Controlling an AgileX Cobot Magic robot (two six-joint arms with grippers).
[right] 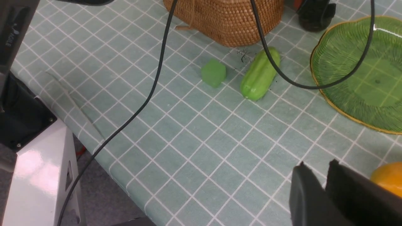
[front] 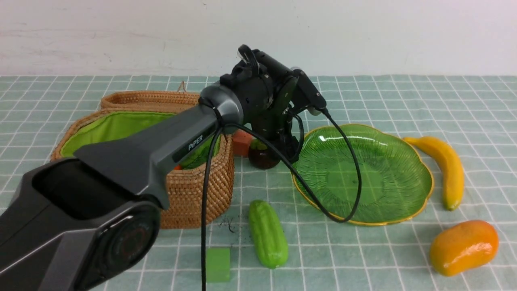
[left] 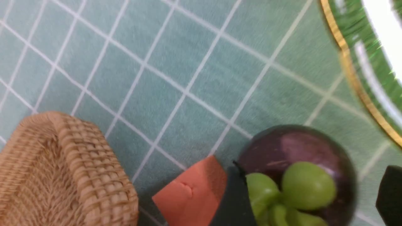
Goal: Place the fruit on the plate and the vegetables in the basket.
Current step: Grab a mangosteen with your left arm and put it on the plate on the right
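Mangosteen [left: 282, 147] sits btwn left hand [left: 311, 196] fingers [left: 232, 204], spread wide.

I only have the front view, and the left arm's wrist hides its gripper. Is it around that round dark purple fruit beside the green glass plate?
Observer: Yes, the left wrist view shows the left gripper open, a finger on each side of the round dark purple mangosteen.
Operator: And the right gripper? I can't see it.
Observer: It's raised high above the table, fingers close together, nothing between them.
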